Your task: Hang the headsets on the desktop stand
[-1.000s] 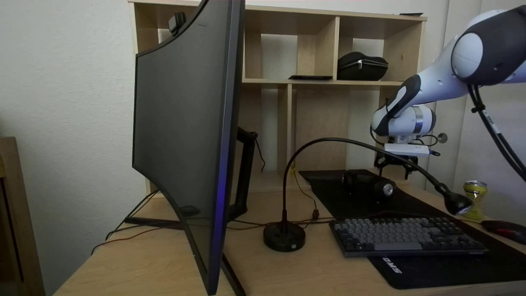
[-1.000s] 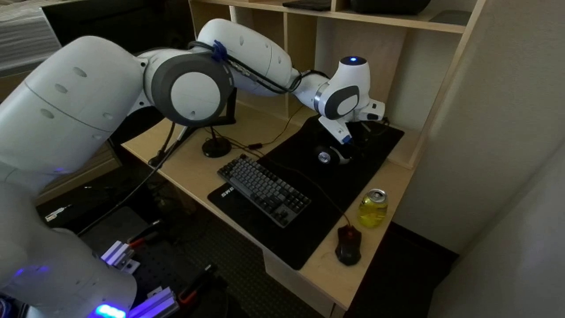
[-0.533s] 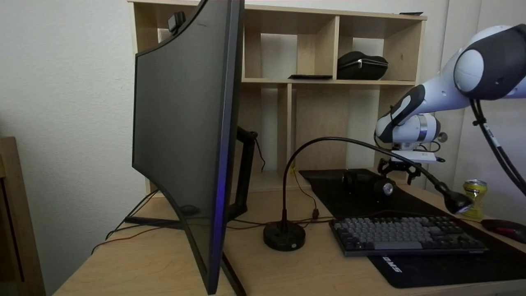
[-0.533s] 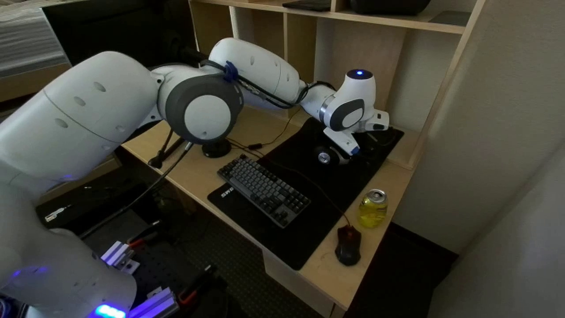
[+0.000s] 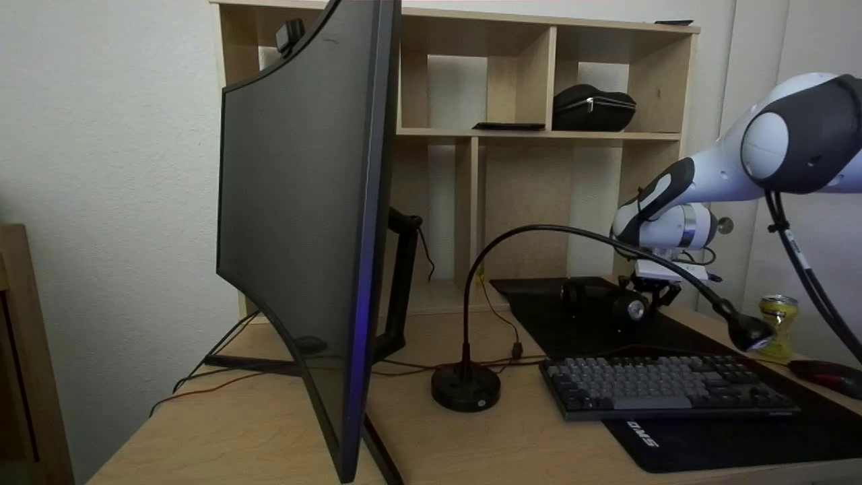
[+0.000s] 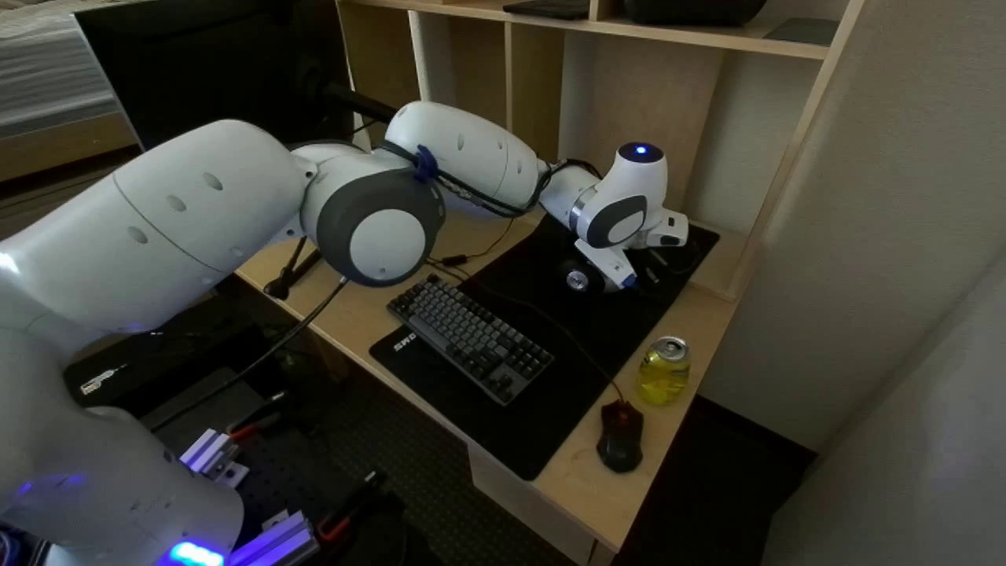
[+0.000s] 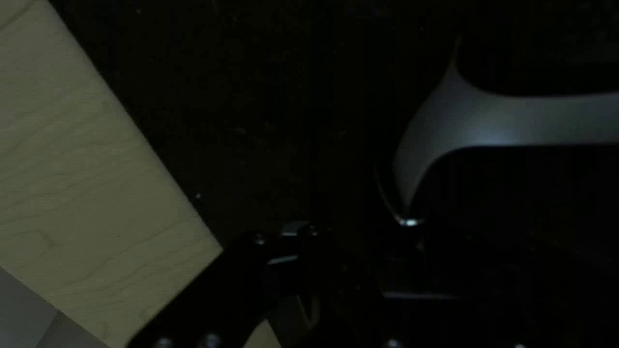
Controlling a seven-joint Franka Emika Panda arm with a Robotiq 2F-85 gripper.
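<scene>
The dark headset [image 5: 632,308] lies on the black desk mat, its round pale-faced ear cup [image 6: 578,278] turned outward. My gripper [image 5: 650,296] is down at the headset, partly hidden behind the gooseneck and the headset itself. In the wrist view a pale grey curved strip of the headset [image 7: 464,123] tapers toward my gripper [image 7: 355,246]. One finger [image 7: 285,258] shows by its glints, while the other is nearly lost in black. Whether anything sits between them is too dark to see. A black gooseneck on a round base [image 5: 466,389], apparently the desktop stand, rises from the desk.
A large curved monitor [image 5: 303,202] stands on the desk. Ahead of the headset lies a keyboard [image 6: 471,338]. Near the desk's side edge are a mouse [image 6: 621,436] and a yellow can [image 6: 664,369]. Behind is a wooden shelf [image 5: 518,135] holding a black case [image 5: 592,109].
The arm has come down, bringing my gripper from above the mat to the headset's level. Its fingers look closer together than before. The headset has not visibly moved.
</scene>
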